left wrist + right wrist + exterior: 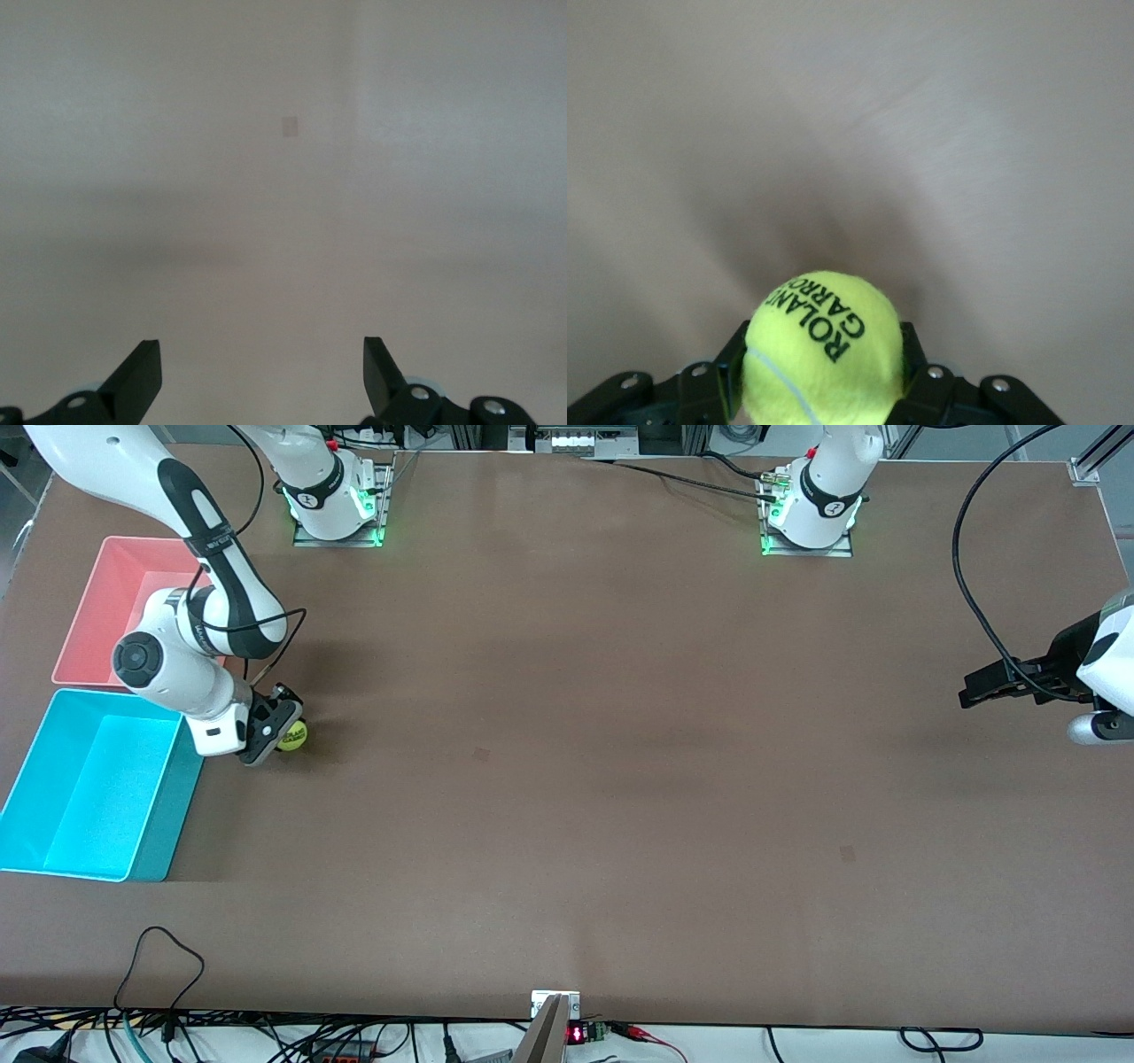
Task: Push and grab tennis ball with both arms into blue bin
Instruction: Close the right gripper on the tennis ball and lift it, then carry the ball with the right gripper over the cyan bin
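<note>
Clearly a robotics lab: two white arms (213,593) bolted on metal base plates (337,536) (green lights glowing), one wide brown table (567,779), loose cables (159,965) along its edge.

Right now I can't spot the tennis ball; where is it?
The tennis ball sits between the fingers of the right tool, low over the table at the right arm's end, beside the blue bin.

Tennis ball (293,736) pinched between jaws of right gripper (276,731), just beside blue bin (168,815); left gripper (974,691) waiting.
</note>
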Controlling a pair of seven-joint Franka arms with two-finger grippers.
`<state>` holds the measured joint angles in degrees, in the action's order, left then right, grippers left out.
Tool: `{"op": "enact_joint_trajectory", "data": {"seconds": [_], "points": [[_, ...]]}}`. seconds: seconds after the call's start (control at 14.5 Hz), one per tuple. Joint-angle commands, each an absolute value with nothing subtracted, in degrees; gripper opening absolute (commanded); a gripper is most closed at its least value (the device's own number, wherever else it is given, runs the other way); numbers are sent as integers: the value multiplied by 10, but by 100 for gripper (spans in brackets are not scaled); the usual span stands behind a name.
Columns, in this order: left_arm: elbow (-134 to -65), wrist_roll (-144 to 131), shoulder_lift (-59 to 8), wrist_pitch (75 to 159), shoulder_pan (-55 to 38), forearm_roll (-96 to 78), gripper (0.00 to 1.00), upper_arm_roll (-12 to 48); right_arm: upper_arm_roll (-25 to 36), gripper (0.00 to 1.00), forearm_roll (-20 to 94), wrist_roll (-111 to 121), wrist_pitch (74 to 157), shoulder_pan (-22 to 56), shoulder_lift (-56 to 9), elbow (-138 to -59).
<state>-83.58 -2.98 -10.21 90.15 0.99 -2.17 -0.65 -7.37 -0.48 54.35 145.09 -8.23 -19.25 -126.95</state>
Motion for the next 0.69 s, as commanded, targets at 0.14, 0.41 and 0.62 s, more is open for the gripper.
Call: {"op": "enact_joint_trajectory", "data": {"seconds": [0.14, 0.41, 0.62], "points": [[-827, -23, -102, 897, 6, -9, 100, -6, -60, 0, 4, 412, 1352, -103, -159, -1195], [-827, -22, -102, 897, 6, -9, 100, -5, 3, 0, 4, 359, 1326, -121, -151, -1158], [-827, -21, -102, 896, 7, -10, 100, -5, 56, 0, 1, 359, 1310, -135, -166, -1126]]}}
